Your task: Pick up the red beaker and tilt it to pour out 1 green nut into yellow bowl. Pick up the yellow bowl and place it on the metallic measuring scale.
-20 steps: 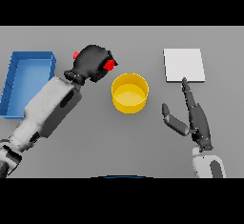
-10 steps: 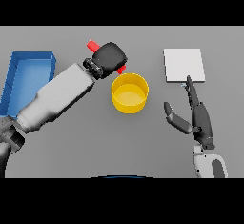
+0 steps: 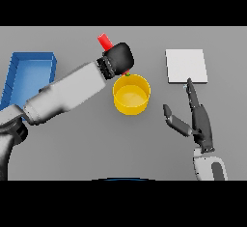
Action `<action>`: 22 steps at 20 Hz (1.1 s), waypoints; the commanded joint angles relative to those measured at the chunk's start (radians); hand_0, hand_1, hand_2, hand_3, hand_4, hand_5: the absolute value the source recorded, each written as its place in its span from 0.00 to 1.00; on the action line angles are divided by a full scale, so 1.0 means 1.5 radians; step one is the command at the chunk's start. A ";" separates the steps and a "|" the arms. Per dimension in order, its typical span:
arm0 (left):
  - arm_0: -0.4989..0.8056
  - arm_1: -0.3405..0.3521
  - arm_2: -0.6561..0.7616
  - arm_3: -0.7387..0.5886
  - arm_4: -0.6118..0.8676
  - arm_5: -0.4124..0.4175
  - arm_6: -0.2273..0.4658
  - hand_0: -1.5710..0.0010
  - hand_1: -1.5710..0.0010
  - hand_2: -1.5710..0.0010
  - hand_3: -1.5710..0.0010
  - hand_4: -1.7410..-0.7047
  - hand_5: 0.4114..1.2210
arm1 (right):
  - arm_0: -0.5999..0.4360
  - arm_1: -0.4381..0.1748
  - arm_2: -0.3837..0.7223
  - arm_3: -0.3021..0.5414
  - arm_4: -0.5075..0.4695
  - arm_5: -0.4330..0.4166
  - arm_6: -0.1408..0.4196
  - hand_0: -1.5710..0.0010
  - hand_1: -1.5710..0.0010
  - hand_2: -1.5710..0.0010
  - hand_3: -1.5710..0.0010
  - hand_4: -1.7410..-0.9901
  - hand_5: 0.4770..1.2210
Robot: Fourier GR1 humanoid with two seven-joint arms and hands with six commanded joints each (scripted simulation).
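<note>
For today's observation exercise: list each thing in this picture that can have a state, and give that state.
red beaker: held tilted above the bowl's rim
left hand: curled round the beaker
green nut: at the bowl's far rim
yellow bowl: upright on the table
measuring scale: nothing on it
right hand: open, idle
blue bin: open-topped

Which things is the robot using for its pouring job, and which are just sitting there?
For the job:
- red beaker, tilted in the left hand
- green nut, a speck at the bowl's back rim
- yellow bowl
- metallic measuring scale, the pale square
- right hand, open beside the bowl

Just sitting there:
- blue tray
- grey table
</note>
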 commanded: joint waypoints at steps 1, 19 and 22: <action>-0.004 -0.003 -0.015 0.006 -0.009 0.006 -0.005 0.00 0.00 0.00 0.00 0.01 1.00 | 0.002 -0.003 -0.002 -0.006 -0.002 0.001 -0.002 1.00 1.00 1.00 1.00 0.75 0.20; -0.192 -0.037 -0.191 0.096 -0.080 0.036 -0.052 0.00 0.00 0.00 0.00 0.02 1.00 | -0.002 -0.001 0.001 -0.016 0.004 -0.005 -0.006 1.00 1.00 1.00 1.00 0.79 0.22; -0.253 -0.004 -0.166 0.129 -0.054 0.054 -0.056 0.00 0.00 0.00 0.13 0.01 1.00 | -0.008 -0.007 0.000 -0.003 0.011 -0.006 -0.014 1.00 1.00 1.00 1.00 0.78 0.24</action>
